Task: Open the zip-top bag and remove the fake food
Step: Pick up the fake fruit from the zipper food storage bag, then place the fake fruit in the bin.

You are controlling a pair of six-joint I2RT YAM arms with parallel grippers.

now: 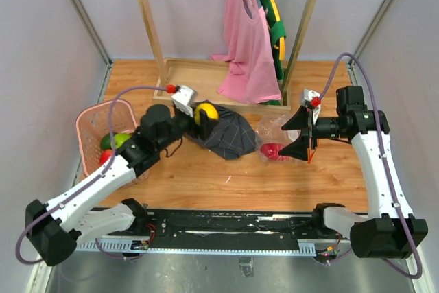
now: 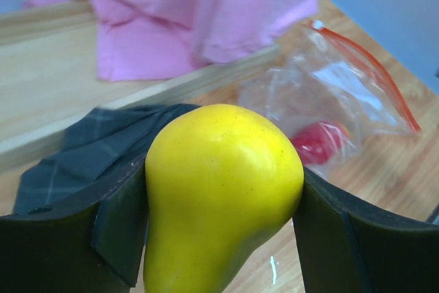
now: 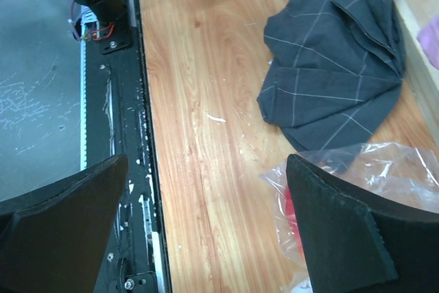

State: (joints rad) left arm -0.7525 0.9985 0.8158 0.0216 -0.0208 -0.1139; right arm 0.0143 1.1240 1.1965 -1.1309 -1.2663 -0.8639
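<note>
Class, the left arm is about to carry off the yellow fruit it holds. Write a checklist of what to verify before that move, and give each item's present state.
1. The left gripper clamps the yellow pear from both sides: ok.
2. The pear is lifted clear of the grey checked cloth: ok.
3. The right gripper is open and empty, beside the zip-top bag: ok.
4. The bag is emptied: not ok, a red fruit lies inside.
5. The bag's mouth is open: cannot tell.
6. The pink basket has free room beside the green fruit: ok.
</note>
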